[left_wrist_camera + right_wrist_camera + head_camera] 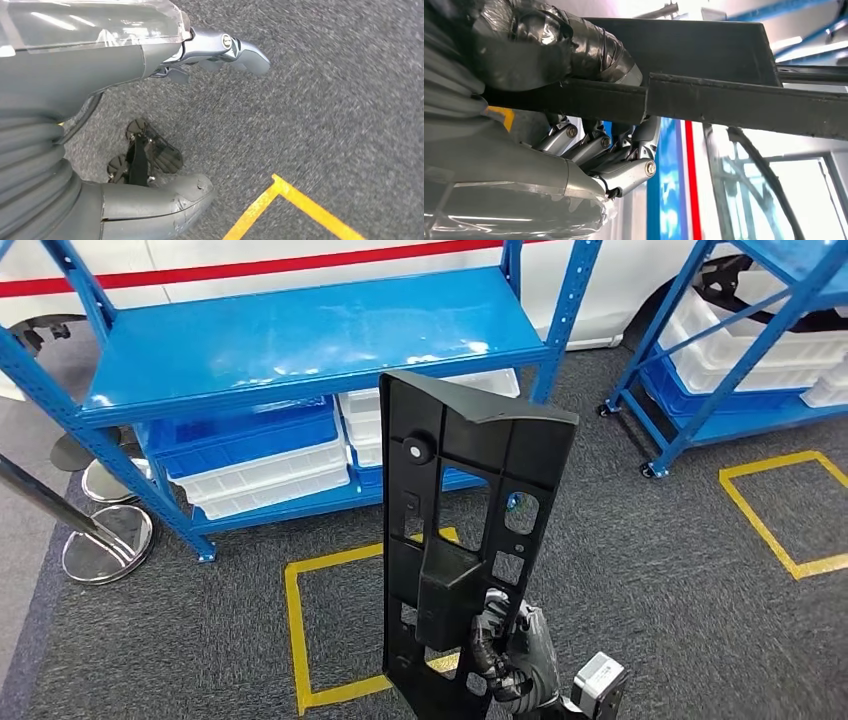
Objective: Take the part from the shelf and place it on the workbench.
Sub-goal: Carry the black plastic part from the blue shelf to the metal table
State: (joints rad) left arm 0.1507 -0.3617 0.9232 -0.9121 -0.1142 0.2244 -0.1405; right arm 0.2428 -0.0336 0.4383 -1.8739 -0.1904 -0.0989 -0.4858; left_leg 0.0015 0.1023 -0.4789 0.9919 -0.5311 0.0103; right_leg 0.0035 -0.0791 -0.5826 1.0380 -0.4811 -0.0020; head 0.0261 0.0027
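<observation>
My right hand [515, 655] gripped the long black moulded plastic part [460, 530] near its lower end, holding it upright in front of me, clear of the blue metal shelf [300, 340] beyond it. From my right wrist, my thumb pressed one face of the part [704, 75] while my fingers [624, 150] curled around its edge from the other side. The part had cut-out slots, a raised boxy section and a round knob near the top; I could read no writing or label on it.

My left hand [150, 125] hung over the grey carpet [325, 100], fingers apart, holding nothing.

White plastic bins [260, 475] sat on the shelf's lower level. Yellow tape squares [300, 630] marked the carpet. A white panel with a red stripe [250, 268] stood behind the shelf, bearing no lettering I could make out.
</observation>
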